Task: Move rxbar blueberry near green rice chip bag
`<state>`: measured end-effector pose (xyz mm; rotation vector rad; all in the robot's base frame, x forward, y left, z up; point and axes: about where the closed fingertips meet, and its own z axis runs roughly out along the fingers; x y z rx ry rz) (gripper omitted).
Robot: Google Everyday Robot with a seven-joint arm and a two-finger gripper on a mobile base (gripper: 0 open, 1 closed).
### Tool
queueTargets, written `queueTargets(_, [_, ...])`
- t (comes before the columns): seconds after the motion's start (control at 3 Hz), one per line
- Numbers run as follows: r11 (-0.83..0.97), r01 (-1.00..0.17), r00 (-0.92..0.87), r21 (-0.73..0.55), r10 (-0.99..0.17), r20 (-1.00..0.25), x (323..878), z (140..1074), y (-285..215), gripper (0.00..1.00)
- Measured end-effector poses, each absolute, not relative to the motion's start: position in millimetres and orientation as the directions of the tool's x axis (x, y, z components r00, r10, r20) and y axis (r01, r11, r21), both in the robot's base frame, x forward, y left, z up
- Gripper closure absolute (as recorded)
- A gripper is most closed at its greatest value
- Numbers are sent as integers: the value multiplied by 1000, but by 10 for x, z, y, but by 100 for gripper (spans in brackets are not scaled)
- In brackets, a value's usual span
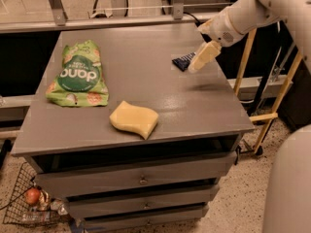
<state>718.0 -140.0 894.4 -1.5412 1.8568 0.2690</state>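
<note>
**A:** Up and left of the yellow wavy sponge (134, 119): green rice chip bag (77, 74), flat on the grey cabinet top (194, 106). Up and right of the sponge: rxbar blueberry (183, 61), lying flat, well apart from it.

**B:** And the gripper (204, 56)?

**A:** Right of the sponge too, angled down at the bar's right end, still some way above it. Clenched or released? Released.

**B:** Probably the grasp step, then.

**A:** Likely. Best to pinch across the bar's narrow width, lift clear of the surface, pass behind the sponge rather than over it, and set down just beside the bag without nudging it.
</note>
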Motion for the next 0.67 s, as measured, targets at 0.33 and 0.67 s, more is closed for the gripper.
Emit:
queueTargets(0.33, [290, -928, -81, -236, -772, -630, 7355, 8825, -1237, 0])
queueTargets(0.67, [288, -936, -107, -203, -781, -615, 7482, 8677, -1133, 0])
